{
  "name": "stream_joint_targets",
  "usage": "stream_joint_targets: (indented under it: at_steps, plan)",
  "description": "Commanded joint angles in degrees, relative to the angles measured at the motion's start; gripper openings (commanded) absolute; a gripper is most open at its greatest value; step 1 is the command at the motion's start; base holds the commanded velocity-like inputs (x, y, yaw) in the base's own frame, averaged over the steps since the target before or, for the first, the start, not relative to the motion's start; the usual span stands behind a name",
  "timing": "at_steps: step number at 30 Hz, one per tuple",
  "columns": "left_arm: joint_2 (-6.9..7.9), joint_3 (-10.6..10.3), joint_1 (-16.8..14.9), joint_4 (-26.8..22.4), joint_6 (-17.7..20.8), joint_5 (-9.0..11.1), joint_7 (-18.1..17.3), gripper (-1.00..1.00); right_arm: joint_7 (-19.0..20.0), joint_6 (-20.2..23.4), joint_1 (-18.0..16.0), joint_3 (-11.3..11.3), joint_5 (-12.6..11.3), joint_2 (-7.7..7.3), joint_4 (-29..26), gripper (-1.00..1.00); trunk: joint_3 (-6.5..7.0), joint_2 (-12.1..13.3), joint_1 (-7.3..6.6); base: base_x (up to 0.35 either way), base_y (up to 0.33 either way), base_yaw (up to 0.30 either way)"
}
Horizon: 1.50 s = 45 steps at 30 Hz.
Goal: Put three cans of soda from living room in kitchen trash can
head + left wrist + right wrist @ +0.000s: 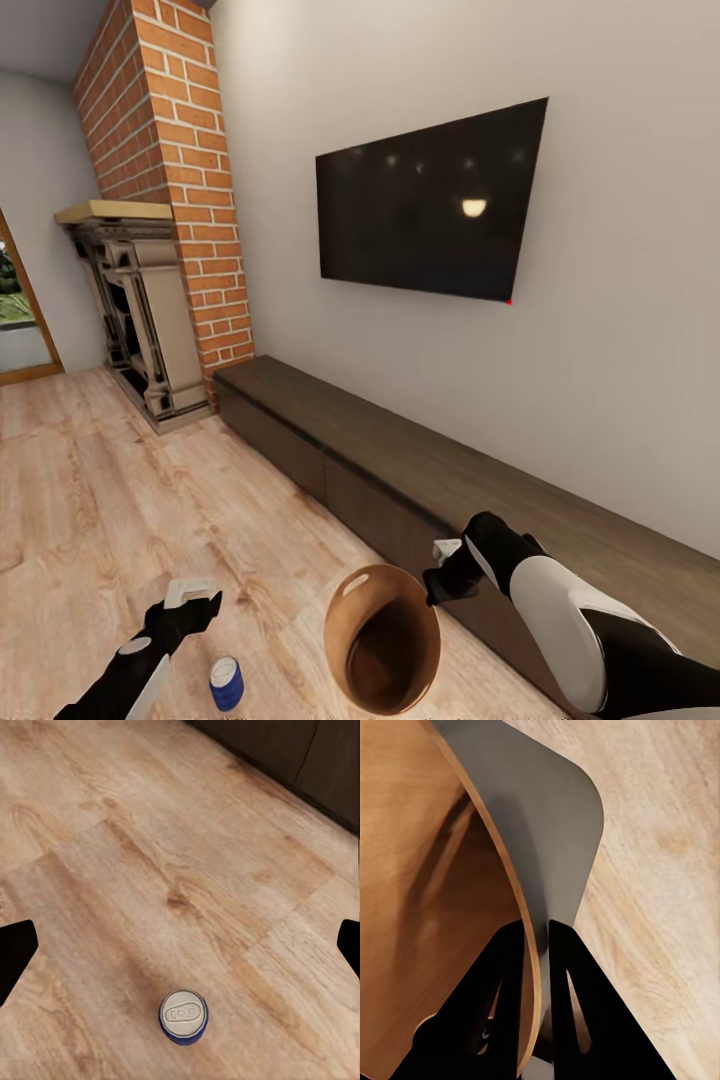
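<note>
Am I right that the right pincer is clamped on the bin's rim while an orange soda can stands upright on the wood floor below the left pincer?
Not quite: the soda can is dark blue, as the left wrist view shows. The right pincer does grip the bin's rim.

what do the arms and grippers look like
Both arms are glossy black with white shell panels. The right arm has a bulky white forearm cover and black wrist. The left arm is slimmer, with a round grey cap. The left gripper has black fingers. In the right wrist view, the right gripper has flat black wedge-shaped fingers with triangular cut-outs. No cables visible.
</note>
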Motion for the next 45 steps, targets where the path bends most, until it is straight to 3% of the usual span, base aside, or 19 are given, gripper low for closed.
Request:
stream_joint_targets:
  at_steps: [1,6,15,18,20,26,28,33,36,40,45]
  plan:
    - [-0.02,-0.03,-0.03,-0.01,-0.8,-0.02,0.04,1.0,0.24,0.46,-0.03,-0.78,-1.63,0.0,0.01,-1.0,-0.18,-0.42,0.22,0.0,0.0,0.0]
    - [-0.07,-0.26,-0.08,-0.49,-3.55,-0.06,0.15,1.0,0.3,0.46,-0.03,-0.78,-1.63,-0.02,0.0,-1.0,-1.07,-2.43,1.32,0.0,0.0,0.0]
    - [-0.08,-0.31,1.6,0.0,-5.3,-0.05,0.09,1.0,0.61,0.46,-0.03,-0.78,-1.63,-0.05,0.0,-1.0,-1.07,-2.43,1.32,0.0,0.0,0.0]
    - [-0.01,-0.16,2.45,3.31,-8.12,-0.02,0.06,1.0,0.63,0.44,-0.03,-0.78,-1.63,-0.05,0.0,-1.0,-1.07,-2.43,1.32,0.0,0.0,0.0]
    - [0.09,0.01,2.79,9.31,-10.03,0.07,0.13,1.0,0.64,0.45,-0.03,-0.78,-1.63,-0.05,0.0,-1.0,-1.07,-2.43,1.32,0.0,0.0,0.0]
    - [0.35,0.28,2.89,18.26,-10.58,0.28,1.1,1.0,0.7,0.46,-0.03,-0.78,-1.63,-0.05,0.0,-1.0,-1.07,-2.43,1.32,0.0,0.0,0.0]
    - [0.54,0.95,2.87,20.47,-10.98,0.51,3.08,1.0,0.72,0.46,-0.03,-0.78,-1.63,-0.05,0.0,-1.0,-1.07,-2.43,1.32,0.0,0.0,0.0]
    - [0.68,2.55,2.92,21.31,-13.55,0.89,4.42,1.0,0.73,0.45,-0.03,-0.78,-1.63,-0.05,0.0,-1.0,-1.07,-2.43,1.32,0.0,0.0,0.0]
    - [0.7,2.89,2.94,21.58,-18.82,0.84,4.69,1.0,0.78,0.44,-0.03,-0.78,-1.63,-0.05,0.0,-1.0,-1.07,-2.43,1.32,0.0,0.0,0.0]
    - [0.71,2.84,2.95,21.68,-23.04,0.61,4.71,1.0,0.81,0.45,-0.03,-0.78,-1.63,-0.05,0.0,-1.0,-1.07,-2.43,1.32,0.0,0.0,0.0]
    - [0.71,2.75,2.95,21.67,-24.41,0.54,4.32,1.0,0.82,0.46,-0.03,-0.78,-1.63,-0.05,0.0,-1.0,-1.07,-2.43,1.32,0.0,0.0,0.0]
